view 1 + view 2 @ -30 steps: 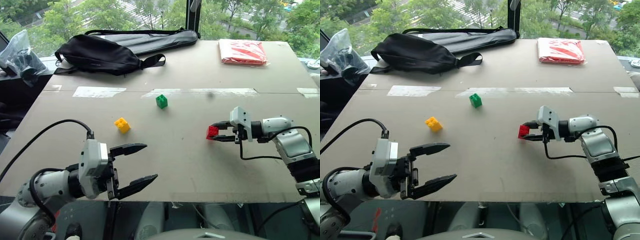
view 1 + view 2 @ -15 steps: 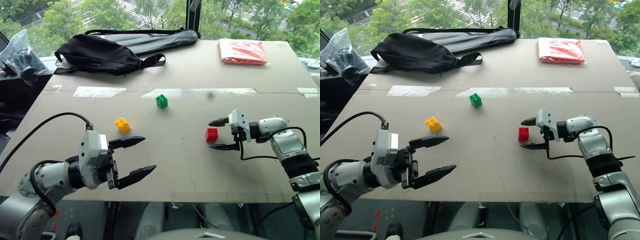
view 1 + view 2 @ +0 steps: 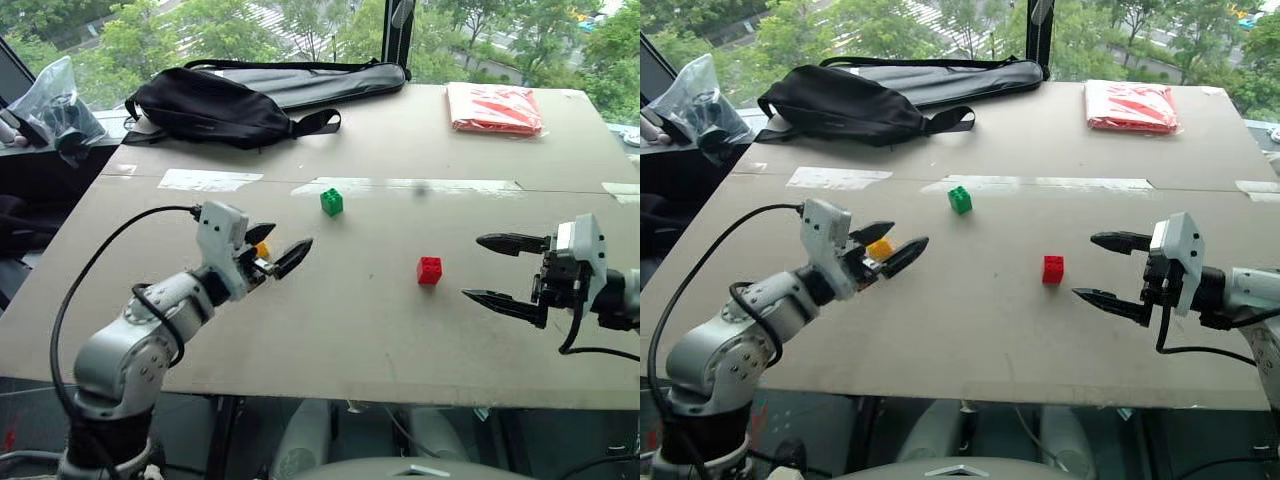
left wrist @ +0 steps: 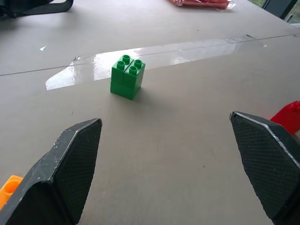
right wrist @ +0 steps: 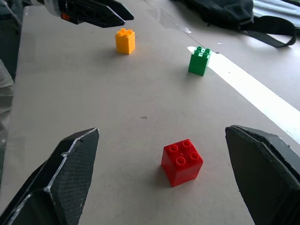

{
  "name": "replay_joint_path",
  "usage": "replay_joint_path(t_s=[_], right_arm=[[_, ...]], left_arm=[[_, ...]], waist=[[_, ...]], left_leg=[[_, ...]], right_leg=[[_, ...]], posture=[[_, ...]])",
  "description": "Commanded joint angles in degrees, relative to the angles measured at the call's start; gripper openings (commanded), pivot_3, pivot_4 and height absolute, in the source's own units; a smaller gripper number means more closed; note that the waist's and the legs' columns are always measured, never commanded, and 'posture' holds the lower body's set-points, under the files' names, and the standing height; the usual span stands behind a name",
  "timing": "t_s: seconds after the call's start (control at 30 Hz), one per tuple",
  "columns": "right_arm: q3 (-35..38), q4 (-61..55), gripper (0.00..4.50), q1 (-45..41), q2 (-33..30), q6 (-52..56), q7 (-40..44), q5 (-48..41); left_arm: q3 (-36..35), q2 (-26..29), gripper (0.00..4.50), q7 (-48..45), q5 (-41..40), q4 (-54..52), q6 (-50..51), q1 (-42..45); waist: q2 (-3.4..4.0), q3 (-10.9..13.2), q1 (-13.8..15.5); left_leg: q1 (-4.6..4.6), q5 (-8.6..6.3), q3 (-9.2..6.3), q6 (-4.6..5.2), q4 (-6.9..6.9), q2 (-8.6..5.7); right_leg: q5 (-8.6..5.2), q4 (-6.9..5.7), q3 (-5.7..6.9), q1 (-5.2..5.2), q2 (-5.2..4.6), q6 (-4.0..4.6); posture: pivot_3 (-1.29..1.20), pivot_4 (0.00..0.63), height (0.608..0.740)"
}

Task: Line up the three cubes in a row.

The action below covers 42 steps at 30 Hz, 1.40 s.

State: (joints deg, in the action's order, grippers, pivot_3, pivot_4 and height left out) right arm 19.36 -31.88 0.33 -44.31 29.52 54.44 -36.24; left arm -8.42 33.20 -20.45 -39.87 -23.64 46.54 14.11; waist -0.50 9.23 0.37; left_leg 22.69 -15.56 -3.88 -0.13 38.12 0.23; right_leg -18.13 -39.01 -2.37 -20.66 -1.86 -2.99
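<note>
Both tools released: left tool (image 3: 887,251) near yellow cube (image 3: 880,248), right tool (image 3: 507,272) apart from red cube (image 3: 429,270) mid-bench (image 3: 360,330), green cube (image 3: 331,202) farther back.

Bright daylight enters from the windows behind the counter (image 3: 400,330); glare is seen on the tape strip (image 4: 154,54); shadows are soft.

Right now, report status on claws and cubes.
Left claw open at yellow cube. Right claw open, empty, clear of red cube. Green cube apart, no row yet. Nothing between cubes.
</note>
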Motion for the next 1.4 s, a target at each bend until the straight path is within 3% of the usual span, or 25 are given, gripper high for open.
replay_joint_path(t_s=[0.03, 0.2, 0.43, 0.6, 0.9, 0.93, 0.97, 1.13, 1.27, 1.4], right_arm=[[4.2, -8.8, 4.44, 3.8, 2.8, 2.7, -9.8, -1.0], [7.1, -13.1, 4.44, 8.6, 2.9, 3.1, -12.7, -1.7], [10.4, -16.1, 4.44, 9.3, 0.2, 3.8, -12.5, -6.6], [11.1, -15.6, 4.44, 9.9, -1.0, 3.4, -13.0, -6.2], [12.4, -17.4, 4.44, 11.2, -0.8, 3.6, -15.3, -6.5], [12.4, -17.5, 4.50, 11.4, -0.8, 3.6, -15.6, -6.5], [12.4, -17.6, 4.50, 11.6, -0.9, 3.5, -15.7, -6.4], [11.9, -17.9, 4.50, 11.9, -0.9, 3.4, -16.5, -6.2], [11.5, -18.0, 4.50, 12.0, -0.7, 3.3, -16.7, -6.6], [12.0, -17.8, 4.50, 14.5, -0.8, 1.4, -13.1, -6.4]], left_arm=[[4.2, 0.5, 4.50, -1.7, 4.5, 11.2, 1.6, 11.0], [12.8, 1.5, 4.50, -12.1, 13.2, 31.1, -4.1, 25.6], [19.9, -1.2, 4.50, -26.4, 23.3, 54.9, -17.3, 37.8], [21.2, -4.3, 4.50, -30.6, 29.2, 68.5, -25.8, 43.3], [18.9, -8.2, 4.50, -29.6, 34.7, 82.0, -34.5, 48.3], [18.7, -8.4, 3.96, -30.0, 35.1, 82.7, -35.4, 48.4], [18.7, -8.5, 3.77, -30.5, 35.6, 83.2, -36.3, 48.4], [18.0, -8.2, 1.34, -34.0, 36.2, 83.9, -38.4, 48.0], [16.8, -6.7, 1.24, -39.4, 35.3, 80.5, -40.7, 46.9], [18.0, -4.3, 1.24, -50.1, 32.3, 62.7, -37.8, 40.8]], waist=[[-0.03, 0.0, 0.1], [-0.05, 0.0, 0.0], [-0.09, 0.0, -1.0], [-0.24, 0.1, -1.2], [-0.32, 0.2, -1.1], [-0.32, 0.2, -1.1], [-0.32, 0.2, -1.1], [-0.33, 0.2, -1.1], [-0.33, 0.2, -1.2], [-0.32, 0.2, -1.2]], left_leg=[[0.02, 0.00, -0.02, -0.01, 0.02, -0.02], [0.12, 0.14, 0.00, -0.24, 0.02, -0.19], [0.11, 0.13, 0.08, -0.22, 0.02, -0.21], [0.17, 0.02, 0.08, -0.03, 0.03, -0.20], [0.23, 0.00, 0.03, 0.00, 0.09, -0.20], [0.23, 0.01, 0.03, 0.00, 0.09, -0.20], [0.23, 0.01, 0.02, 0.00, 0.09, -0.20], [0.23, 0.01, 0.03, 0.00, 0.12, -0.19], [0.23, 0.01, 0.03, 0.00, 0.12, -0.19], [0.24, 0.14, 0.03, -0.23, 0.09, -0.08]], right_leg=[[0.00, 0.00, 0.03, 0.00, 0.02, 0.00], [-0.01, 0.10, 0.02, -0.04, 0.02, -0.02], [-0.02, 0.10, 0.01, -0.05, 0.04, -0.03], [-0.01, 0.10, 0.01, -0.09, 0.05, -0.03], [-0.01, 0.07, 0.03, -0.11, 0.02, -0.04], [-0.01, 0.07, 0.04, -0.11, 0.02, -0.04], [-0.01, 0.07, 0.03, -0.11, 0.02, -0.04], [-0.01, 0.03, 0.03, -0.12, 0.03, -0.04], [-0.01, 0.03, 0.04, -0.12, 0.03, -0.04], [-0.01, 0.04, 0.02, -0.13, 0.02, -0.04]], posture=[[0.00, 0.150, 0.740], [0.00, 0.150, 0.740], [0.00, 0.150, 0.740], [0.00, 0.150, 0.740], [0.00, 0.150, 0.740], [0.00, 0.150, 0.740], [0.00, 0.150, 0.740], [0.00, 0.150, 0.740], [0.00, 0.150, 0.740], [0.00, 0.150, 0.740]])
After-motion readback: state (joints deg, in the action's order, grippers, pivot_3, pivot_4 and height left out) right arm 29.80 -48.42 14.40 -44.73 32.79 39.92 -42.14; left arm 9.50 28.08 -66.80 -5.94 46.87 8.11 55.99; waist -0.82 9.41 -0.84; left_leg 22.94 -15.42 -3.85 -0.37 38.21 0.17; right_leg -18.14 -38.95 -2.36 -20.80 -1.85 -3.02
